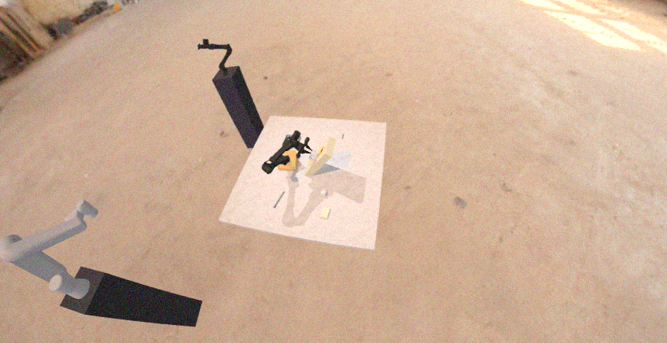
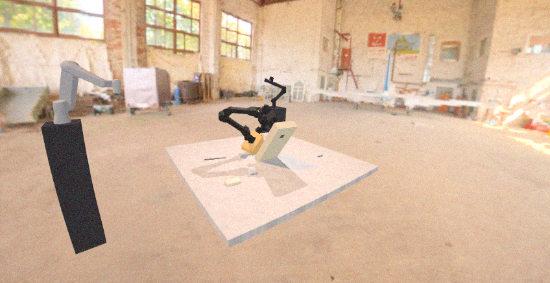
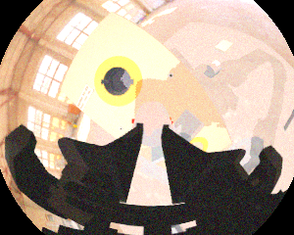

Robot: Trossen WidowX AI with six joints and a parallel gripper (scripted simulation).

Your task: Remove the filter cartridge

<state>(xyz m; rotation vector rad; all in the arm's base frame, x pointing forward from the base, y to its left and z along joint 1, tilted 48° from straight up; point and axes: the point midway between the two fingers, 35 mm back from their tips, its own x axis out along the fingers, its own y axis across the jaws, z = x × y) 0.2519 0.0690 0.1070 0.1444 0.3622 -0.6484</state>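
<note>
The cream service panel [image 1: 325, 154] [image 2: 278, 143] [image 3: 105, 41] stands tilted on the table. In the wrist view its dark socket [image 3: 115, 83] is open inside a yellow ring. My gripper [image 1: 310, 149] [image 3: 152, 128] is shut on the filter cartridge, out in front of the panel. The cartridge [image 3: 153, 112] shows as a pale round shape at the fingertips, with small red marks at both sides; its slots are hidden by the fingertips. The top view shows only a bit of the grey-blue tray [image 1: 287, 138] behind my arm; its floor is hidden.
My arm rises from an orange block [image 1: 289, 161] [image 2: 252, 145] beside the panel. A cream block [image 1: 324, 212] [image 2: 232, 182], a dark rod [image 1: 279, 199] [image 2: 214, 158] and a small pale object [image 1: 323, 193] [image 2: 252, 171] lie on the table. Two other arms stand on pillars beyond it.
</note>
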